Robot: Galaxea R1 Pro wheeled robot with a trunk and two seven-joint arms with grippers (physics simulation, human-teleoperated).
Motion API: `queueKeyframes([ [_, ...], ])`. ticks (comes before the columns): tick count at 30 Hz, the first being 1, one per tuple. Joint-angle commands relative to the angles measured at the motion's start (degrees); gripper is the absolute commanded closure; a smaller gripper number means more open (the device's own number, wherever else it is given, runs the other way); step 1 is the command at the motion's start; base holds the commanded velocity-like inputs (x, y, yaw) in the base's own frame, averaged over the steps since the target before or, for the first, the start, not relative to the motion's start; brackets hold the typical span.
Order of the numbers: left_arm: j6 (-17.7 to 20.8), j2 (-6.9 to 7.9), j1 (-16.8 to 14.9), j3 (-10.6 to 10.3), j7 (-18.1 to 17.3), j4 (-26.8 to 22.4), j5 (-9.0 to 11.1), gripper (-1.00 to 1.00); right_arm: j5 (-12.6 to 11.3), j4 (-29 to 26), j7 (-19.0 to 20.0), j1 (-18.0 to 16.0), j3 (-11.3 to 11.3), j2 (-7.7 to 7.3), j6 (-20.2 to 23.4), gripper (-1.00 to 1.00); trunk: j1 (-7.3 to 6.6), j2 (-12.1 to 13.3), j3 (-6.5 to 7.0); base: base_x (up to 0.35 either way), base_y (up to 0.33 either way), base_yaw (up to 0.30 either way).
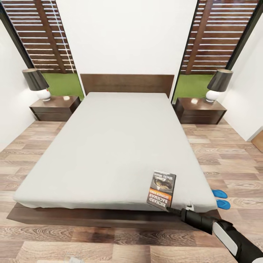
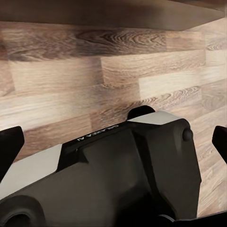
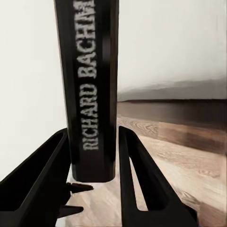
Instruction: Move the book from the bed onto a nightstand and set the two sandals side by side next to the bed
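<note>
Reaching out over the foot of the bed (image 1: 109,146), the right hand (image 1: 174,210) has its two fingers (image 3: 137,189) on each side of the book (image 1: 162,190). In the right wrist view the book's spine (image 3: 92,94) stands between the fingers, with the name on it easy to read. One finger looks pressed to the spine and the other is very near, so I think the hand is clenched on the book, or just about to be.

The book sits at the near right corner of the bed, tipped up a bit at the edge. It is not yet on a nightstand.

Just past that corner, on the floor (image 1: 226,160) at the right side of the bed, lie the two blue sandals (image 1: 220,198). They are close together and next to the bed. They look side by side, but only part of each one shows, so I cannot be sure that job is done.

The right nightstand (image 1: 200,109) is far off by the headboard, with a lamp on it. The left nightstand (image 1: 54,107) looks the same.

The left hand's fingers (image 2: 9,146) peek in at the two edges of its wrist view, spread wide with nothing in them, over the floor.

So the book has to be lifted and carried to a nightstand. That is most of the work left.
</note>
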Motion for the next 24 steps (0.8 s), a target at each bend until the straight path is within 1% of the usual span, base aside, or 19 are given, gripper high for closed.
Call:
queueKeyframes([
  [1, -0.38, -0.12, -0.03, -0.48, -0.04, 0.03, 0.29, -1.0, -0.87, 1.62, 1.01, -0.05, 0.27, -0.54, 0.55, 1.0, -0.22, 0.38, 0.14, 0.0, 0.0, 0.0],
  [3, -0.38, -0.33, -0.02, -0.48, -0.01, 0.03, 0.28, -1.0, -0.58, 4.45, 3.05, -0.04, 0.27, -0.93, 0.29, 1.0, -0.66, 1.18, 0.5, 0.0, 0.0, 0.0],
  [6, -0.38, -0.51, 0.05, -0.48, 0.01, 0.03, 0.28, -1.0, 1.35, 8.84, 7.76, -0.04, 0.28, -1.24, -1.12, 1.0, -1.32, 2.38, 1.04, 0.0, 0.0, 0.0],
  [7, -0.38, -0.66, 0.07, -0.48, 0.02, 0.03, 0.28, -1.0, 3.13, 10.17, 9.76, -0.04, 0.28, -1.3, -2.26, 1.0, -1.54, 2.78, 1.22, 0.0, 0.0, 0.0],
  [9, -0.38, -0.95, 0.08, -0.48, 0.02, 0.03, 0.29, -1.0, 6.26, 11.82, 11.28, -0.04, 0.28, -1.33, -3.86, 1.0, -1.98, 3.59, 1.58, 0.0, 0.0, 0.0],
  [10, -0.38, -1.07, 0.1, -0.48, 0.02, 0.03, 0.28, -1.0, 8.3, 12.69, 11.85, -0.04, 0.28, -1.31, -4.63, 1.0, -2.2, 3.99, 1.76, 0.0, 0.0, 0.0],
  [11, -0.38, -1.14, 0.17, -0.48, 0.02, 0.03, 0.28, -1.0, 9.23, 13.03, 12.05, -0.04, 0.28, -1.29, -4.92, 1.0, -2.42, 4.39, 1.94, 0.0, 0.0, 0.0],
  [13, -0.38, -1.3, 0.48, -0.48, 0.02, 0.03, 0.27, -1.0, 10.22, 13.38, 12.29, -0.04, 0.28, -1.22, -5.22, 1.0, -2.86, 5.19, 2.29, 0.0, 0.0, 0.0],
  [17, -0.38, -1.43, 0.75, -0.48, 0.02, 0.03, 0.25, -1.0, 10.84, 14.0, 12.34, -0.04, 0.28, -1.14, -5.45, 1.0, -3.74, 6.79, 3.01, 0.0, 0.0, 0.0],
  [20, -0.4, -1.76, 0.78, -0.48, 0.02, 0.03, 0.28, -1.0, 11.45, 15.65, 12.35, -0.04, 0.32, -0.94, -5.5, 1.0, -3.74, 6.79, 3.01, 0.0, 0.0, 0.0],
  [24, -0.42, -1.91, 0.78, -0.48, 0.02, 0.03, 0.27, -1.0, 14.45, 16.6, 12.34, -0.04, 0.34, -0.78, -5.58, 1.0, -3.74, 6.79, 3.01, 0.0, 0.0, 0.0],
])
